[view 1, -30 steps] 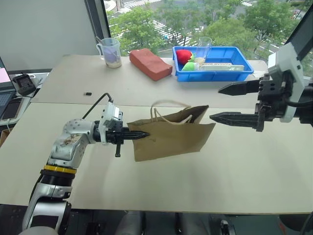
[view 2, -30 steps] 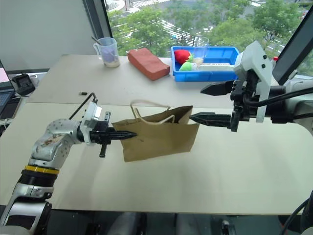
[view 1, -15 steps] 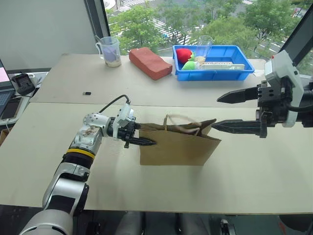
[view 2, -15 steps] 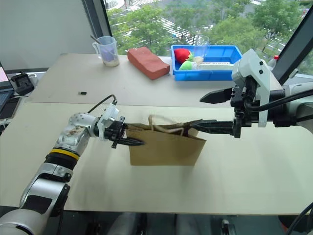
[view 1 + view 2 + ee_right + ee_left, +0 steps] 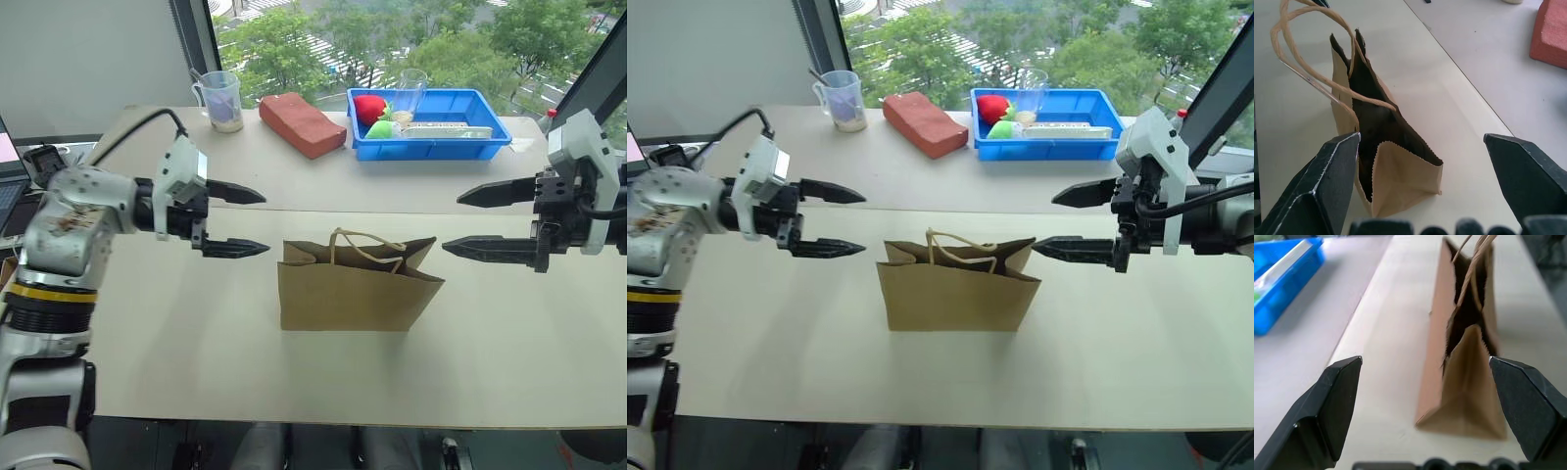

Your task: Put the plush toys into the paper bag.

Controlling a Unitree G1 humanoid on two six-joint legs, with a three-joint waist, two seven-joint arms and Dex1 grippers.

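Paper bag (image 5: 359, 287) stands upright mid-table, mouth narrow. Left gripper (image 5: 235, 220) and right gripper (image 5: 488, 222) both wide, empty. Risk: nudge topples bag.

In front of me the brown kraft paper bag (image 5: 358, 291) stands upright on the table, free, nothing touching it. Its mouth is open only narrowly, its end walls are folded inward, and its two thin twisted cord handles (image 5: 364, 245) rise above the rim. Inside is dark; the plush toys are in the blue tray.
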